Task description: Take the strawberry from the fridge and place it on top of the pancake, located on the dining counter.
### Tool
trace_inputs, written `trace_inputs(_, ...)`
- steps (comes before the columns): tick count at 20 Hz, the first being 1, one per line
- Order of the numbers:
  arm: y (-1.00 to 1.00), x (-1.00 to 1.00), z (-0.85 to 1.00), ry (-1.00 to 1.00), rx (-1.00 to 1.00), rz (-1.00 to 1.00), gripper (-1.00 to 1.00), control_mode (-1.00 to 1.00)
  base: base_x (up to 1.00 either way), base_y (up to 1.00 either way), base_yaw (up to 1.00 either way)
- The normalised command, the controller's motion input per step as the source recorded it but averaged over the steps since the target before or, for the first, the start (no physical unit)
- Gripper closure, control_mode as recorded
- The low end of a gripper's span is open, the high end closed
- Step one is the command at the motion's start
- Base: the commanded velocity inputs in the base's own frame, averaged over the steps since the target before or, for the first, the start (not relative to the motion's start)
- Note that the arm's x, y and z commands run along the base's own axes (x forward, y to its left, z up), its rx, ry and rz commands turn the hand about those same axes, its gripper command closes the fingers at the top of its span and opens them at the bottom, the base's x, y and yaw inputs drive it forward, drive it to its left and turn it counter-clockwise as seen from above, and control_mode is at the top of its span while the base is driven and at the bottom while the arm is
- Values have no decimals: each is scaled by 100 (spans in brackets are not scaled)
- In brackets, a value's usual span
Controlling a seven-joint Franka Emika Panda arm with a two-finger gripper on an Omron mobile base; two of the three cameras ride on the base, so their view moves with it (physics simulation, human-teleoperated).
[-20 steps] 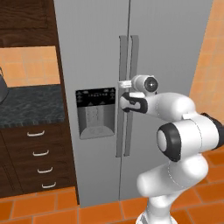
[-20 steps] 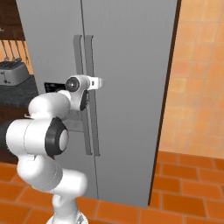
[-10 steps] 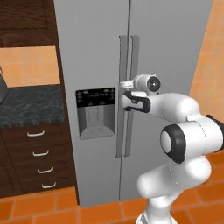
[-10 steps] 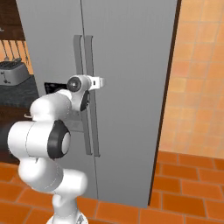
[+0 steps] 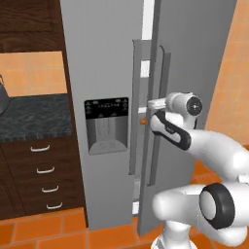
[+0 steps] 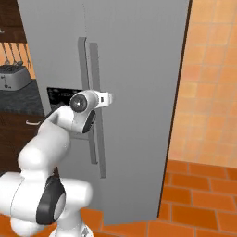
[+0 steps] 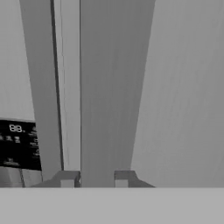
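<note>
In the left base view the gripper (image 5: 156,103) sits at the right-hand door handle (image 5: 154,116) of the fridge (image 5: 104,73), and that door stands ajar, its hinge-free edge swung out toward the robot so that a narrow bright slot of interior shows between the two doors. A small orange round thing (image 5: 143,121) peeks through the slot beside the hand; it does not look like the strawberry, which I cannot see from here and judge to be somewhere inside. The risk I see is the hold slipping off the slim handle as the door arcs, since the pull direction has to turn with the swing; a straight pull would drag the fingers off the bar. The forearm also lies close across the door face, so a wider swing could press the door edge into the arm. In the right base view the gripper (image 6: 107,98) meets the handle (image 6: 96,111) about midway up, and the orange tiled wall to the right leaves open floor for the door to travel. In the hand view the fingertips (image 7: 66,178) rise a small gap apart on either side of the vertical bar (image 7: 107,87); they look closed around it, though contact itself is not clearly shown, and the dispenser panel (image 7: 16,144) lies at the lower left.
</note>
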Motion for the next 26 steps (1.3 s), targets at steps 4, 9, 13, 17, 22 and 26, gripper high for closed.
trace_inputs(4,-72,-91,30,14,0,0,100,-100,0,0,0)
trace_inputs(9,-63,-76,13,16,0,0,100,-100,0,0,0)
trace_inputs(13,0,-3,-30,5,-16,0,-100,-100,0,0,0)
trace_inputs(17,-21,-87,5,-12,0,0,-100,-100,0,0,0)
trace_inputs(22,1,-89,45,-3,-1,-3,-100,-100,0,0,0)
trace_inputs(26,87,-22,52,2,-19,-18,-100,-100,0,0,0)
